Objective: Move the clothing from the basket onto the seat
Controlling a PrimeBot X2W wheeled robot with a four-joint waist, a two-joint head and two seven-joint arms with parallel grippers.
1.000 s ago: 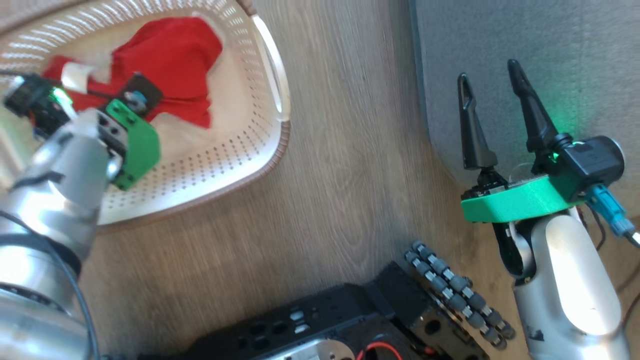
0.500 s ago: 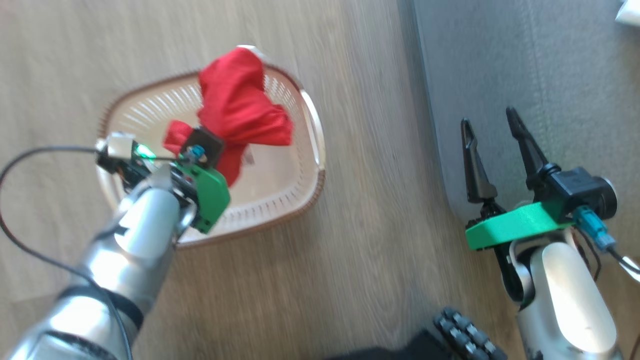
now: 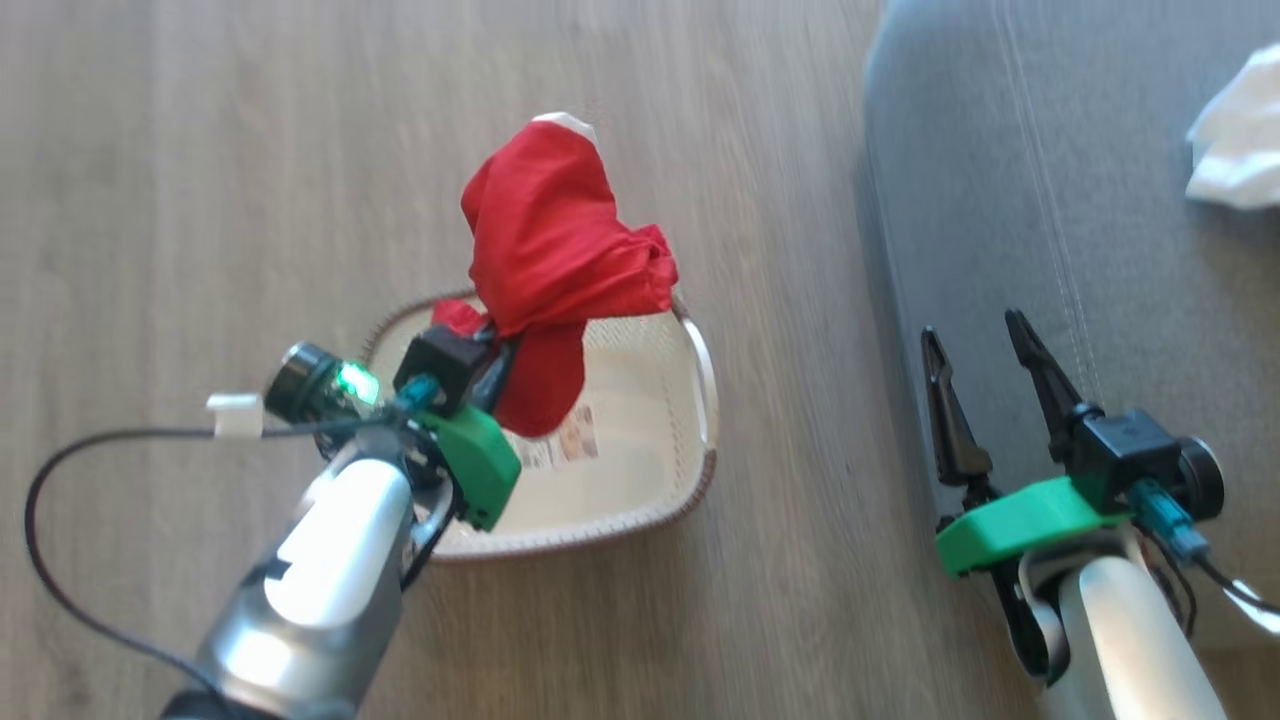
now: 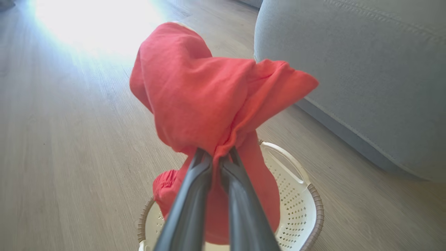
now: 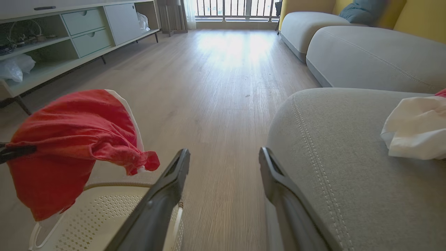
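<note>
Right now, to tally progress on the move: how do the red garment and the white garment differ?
The red garment hangs in the air, pinched by the left gripper above the basket; the white garment lies on the seat. The red garment droops in long folds; the white garment sits bunched. Both are soft fabric.

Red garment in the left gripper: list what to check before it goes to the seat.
1. Grip: left gripper shut on the red garment, fabric bunched in it: ok.
2. Lift: hem clear of the basket rim: cannot tell; the cloth hangs low over it.
3. Landing: bare spot on the seat near its edge: ok.
4. Clutter: white garment lies away from that spot: ok.
5. Path: right gripper is open and empty, but poised over the seat's edge, possibly in the way: not ok.
</note>
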